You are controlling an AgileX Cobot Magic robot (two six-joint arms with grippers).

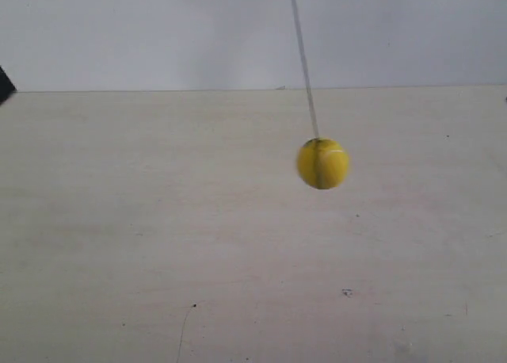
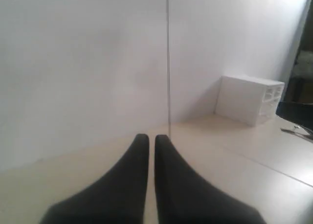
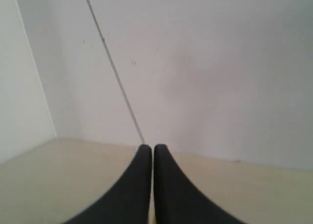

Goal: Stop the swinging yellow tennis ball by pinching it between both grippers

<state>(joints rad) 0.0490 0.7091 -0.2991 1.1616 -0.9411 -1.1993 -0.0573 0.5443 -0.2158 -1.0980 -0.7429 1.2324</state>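
Note:
The yellow tennis ball (image 1: 322, 163) hangs blurred on a thin string (image 1: 303, 62) above the pale table, right of centre in the exterior view. No arm shows in that view. In the left wrist view my left gripper (image 2: 152, 137) is shut, its black jaws nearly touching, with nothing between them; the string (image 2: 168, 62) runs straight down behind the tips and the ball is hidden. In the right wrist view my right gripper (image 3: 149, 147) is shut on nothing; the string (image 3: 115, 70) slants down to just behind its tips, and a sliver of yellow shows low between the jaws.
A white boxy drawer unit (image 2: 250, 99) stands on the table by the wall in the left wrist view, with dark equipment (image 2: 298, 111) beyond it. A white wall backs the table (image 1: 158, 220). A dark corner (image 1: 5, 83) shows at the exterior view's left edge.

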